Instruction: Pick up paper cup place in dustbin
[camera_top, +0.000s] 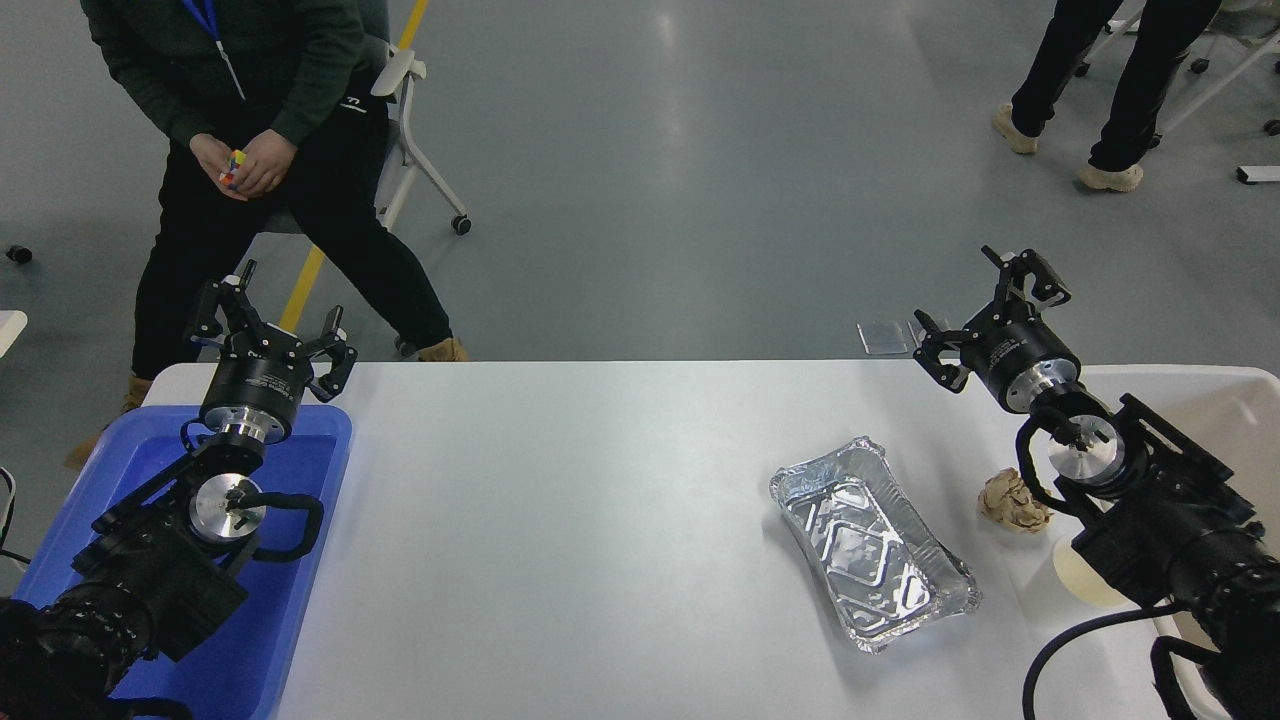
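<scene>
Altogether one paper cup (half hidden), one dustbin, two claws, left claw and right claw, spread wide.

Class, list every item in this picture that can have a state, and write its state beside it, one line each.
paper cup: lying on the table, partly hidden by the right arm, not held.
foil tray: open side up, empty.
crumpled paper ball: loose on the table.
dustbin: at the right edge, mostly hidden.
blue tray: under the left arm.
left claw: open, empty.
right claw: open, empty.
</scene>
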